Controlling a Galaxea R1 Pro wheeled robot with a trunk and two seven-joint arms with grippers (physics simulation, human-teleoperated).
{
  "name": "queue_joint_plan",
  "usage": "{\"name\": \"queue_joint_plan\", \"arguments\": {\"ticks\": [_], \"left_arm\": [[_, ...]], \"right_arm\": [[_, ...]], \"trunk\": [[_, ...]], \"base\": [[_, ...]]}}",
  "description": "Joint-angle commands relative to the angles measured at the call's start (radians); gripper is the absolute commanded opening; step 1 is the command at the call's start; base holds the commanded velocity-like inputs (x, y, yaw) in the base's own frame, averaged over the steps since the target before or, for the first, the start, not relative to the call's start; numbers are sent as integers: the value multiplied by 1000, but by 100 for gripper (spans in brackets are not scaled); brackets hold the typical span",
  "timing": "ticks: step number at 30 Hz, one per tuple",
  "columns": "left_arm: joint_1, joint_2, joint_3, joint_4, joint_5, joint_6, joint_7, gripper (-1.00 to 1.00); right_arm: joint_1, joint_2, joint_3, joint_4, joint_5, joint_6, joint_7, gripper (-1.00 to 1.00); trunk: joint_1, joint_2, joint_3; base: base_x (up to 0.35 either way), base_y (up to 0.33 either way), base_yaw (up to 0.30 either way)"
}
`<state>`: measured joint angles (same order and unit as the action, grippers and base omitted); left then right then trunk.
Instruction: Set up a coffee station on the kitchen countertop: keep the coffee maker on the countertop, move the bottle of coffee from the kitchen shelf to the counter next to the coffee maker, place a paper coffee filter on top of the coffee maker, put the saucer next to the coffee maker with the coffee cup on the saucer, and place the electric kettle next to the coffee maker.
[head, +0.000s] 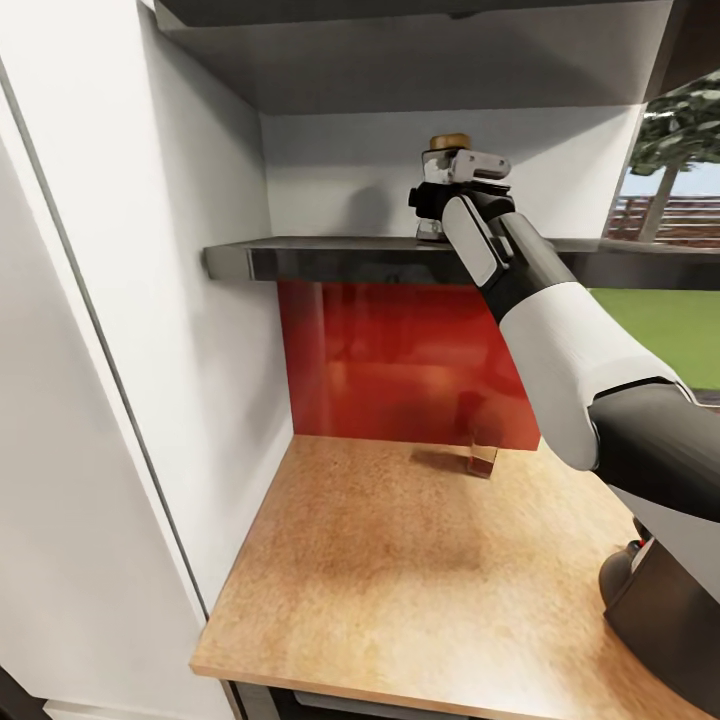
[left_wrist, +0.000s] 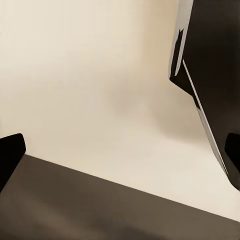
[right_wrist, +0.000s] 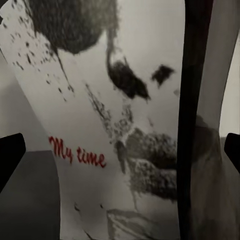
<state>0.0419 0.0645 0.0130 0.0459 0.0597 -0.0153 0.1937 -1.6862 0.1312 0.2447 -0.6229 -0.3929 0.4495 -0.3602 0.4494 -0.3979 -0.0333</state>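
Note:
The bottle of coffee (head: 450, 141) stands on the dark kitchen shelf (head: 330, 258), its golden cap showing above my right gripper (head: 460, 168). In the right wrist view the bottle's label (right_wrist: 100, 125), with red "My time" lettering, sits very close between the two black fingertips (right_wrist: 10, 159), which stand wide apart at either side. The right gripper is open around the bottle. My left gripper (left_wrist: 120, 155) is open too, with nothing between its fingers, facing a pale wall (left_wrist: 90, 75) and a dark surface (left_wrist: 75, 205).
Below the shelf lies a wooden countertop (head: 400, 570) with a red backsplash (head: 400, 360). A small glass object (head: 482, 458) stands near the backsplash. A dark part of my right arm (head: 660, 610) sits at the counter's right front. White cabinet panels (head: 150, 300) wall in the left side.

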Motion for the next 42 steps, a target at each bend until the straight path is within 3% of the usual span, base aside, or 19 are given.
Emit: {"name": "queue_joint_plan", "arguments": {"ticks": [1, 26, 42], "left_arm": [[0, 0, 1, 0, 6, -2, 1, 100], [0, 0, 1, -1, 5, -4, -1, 100], [0, -2, 2, 0, 7, 1, -11, 100]], "right_arm": [[-1, -1, 5, -1, -11, 3, -9, -100], [-1, -1, 5, -1, -11, 3, -8, -100], [-1, 8, 5, -11, -16, 5, -8, -100]], "trunk": [[1, -2, -2], [1, -2, -2], [1, -2, -2]], "base": [[0, 0, 0], [-2, 0, 0], [-297, 0, 0]]}}
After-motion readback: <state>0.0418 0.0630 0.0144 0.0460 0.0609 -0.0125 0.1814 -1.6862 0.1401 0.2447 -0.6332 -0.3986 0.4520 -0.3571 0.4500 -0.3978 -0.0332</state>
